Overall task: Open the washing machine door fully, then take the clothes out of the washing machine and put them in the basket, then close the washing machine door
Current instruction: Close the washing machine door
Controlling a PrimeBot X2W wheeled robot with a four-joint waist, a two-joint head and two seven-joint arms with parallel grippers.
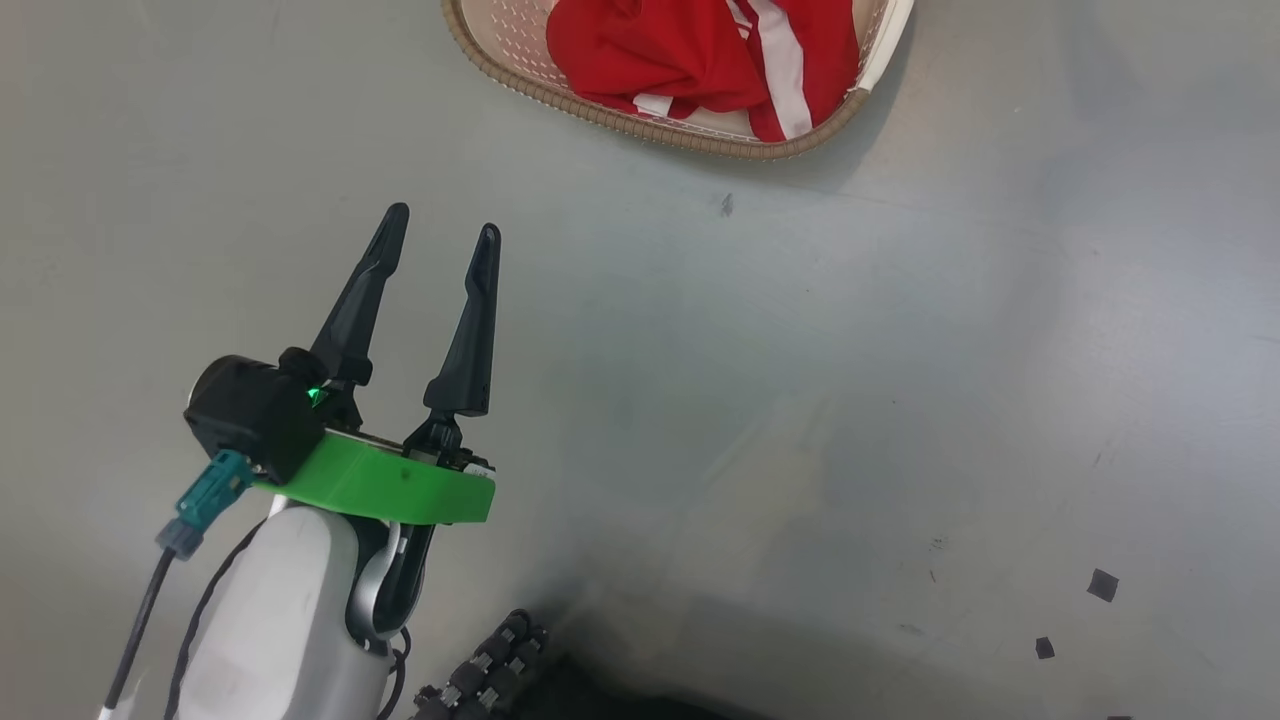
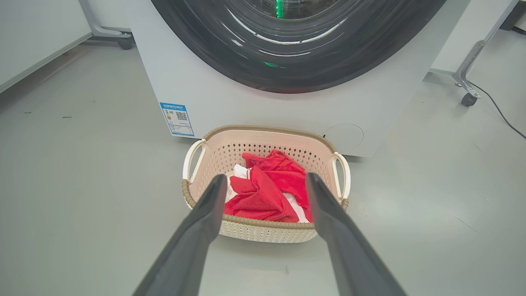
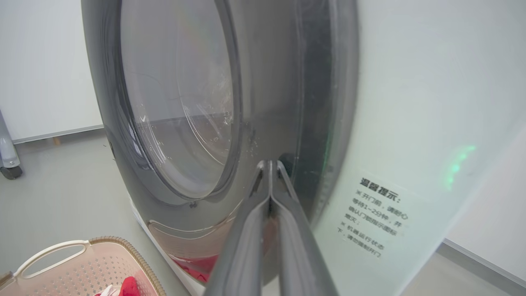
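The clothes (image 2: pixel 267 193), soft crumpled red fabric with white stripes, lie inside the basket (image 2: pixel 263 130), a cream plastic one with perforated walls and a brown woven-look rim; it stands on the smooth grey floor (image 1: pixel 900 400) just in front of the washing machine (image 2: pixel 197 82); so I judge the last step, the closing, is in hand; the washing machine door (image 3: pixel 176 123), round, with a glossy black rim and bulging clear glass, seems to lie against the white front, but whether it is latched I cannot tell; the right gripper (image 3: pixel 271 164) has its fingers pressed together, holding nothing, tips at the rim; the left gripper (image 1: pixel 442 222) is spread wide and empty above the floor; next, probably, a firm push on the rim until it locks.
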